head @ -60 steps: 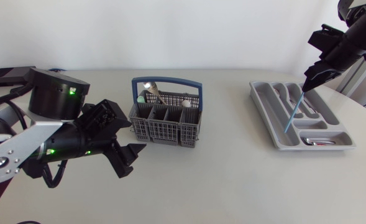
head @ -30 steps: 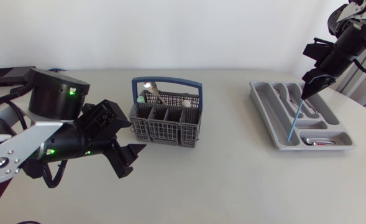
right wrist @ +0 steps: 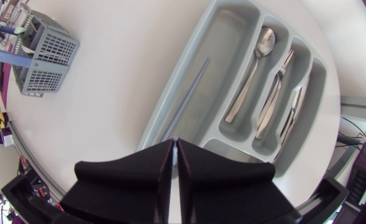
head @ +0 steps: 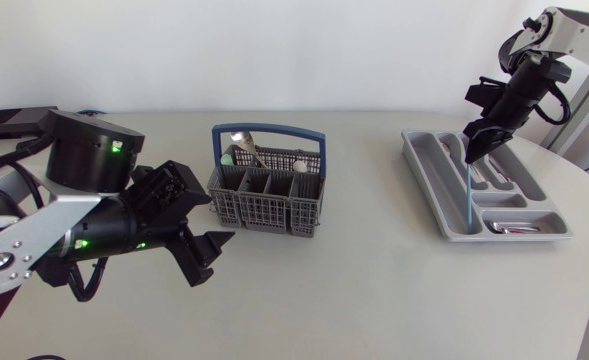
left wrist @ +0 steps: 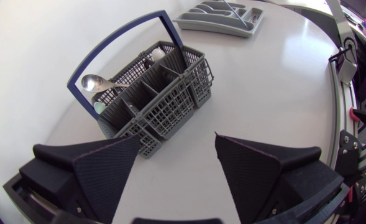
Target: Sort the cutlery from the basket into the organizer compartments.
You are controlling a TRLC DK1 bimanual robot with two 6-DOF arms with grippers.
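Observation:
My right gripper point(head: 478, 137) hangs over the grey organizer point(head: 514, 237), shut on the upper end of a thin light-blue stick point(head: 470, 190) that points down at the tray. In the right wrist view the stick point(right wrist: 186, 102) runs from the shut fingertips point(right wrist: 174, 144) into the organizer's point(right wrist: 223, 43) long outer compartment. A spoon point(right wrist: 251, 74) and other silver cutlery lie in the neighbouring slots. The grey basket point(head: 267, 200) with its blue handle stands mid-table and holds a spoon point(left wrist: 99, 83). My left gripper point(head: 209, 255) is open and empty, a short way in front of the basket point(left wrist: 170, 99).
A small silver piece point(head: 509, 228) lies in the organizer's front cross compartment. Bare white tabletop stretches between basket and organizer. The table's rounded edge runs close behind and to the right of the organizer.
My right gripper has shifted left over the organizer, and the stick has swung from slanted to nearly upright. The left arm has kept still.

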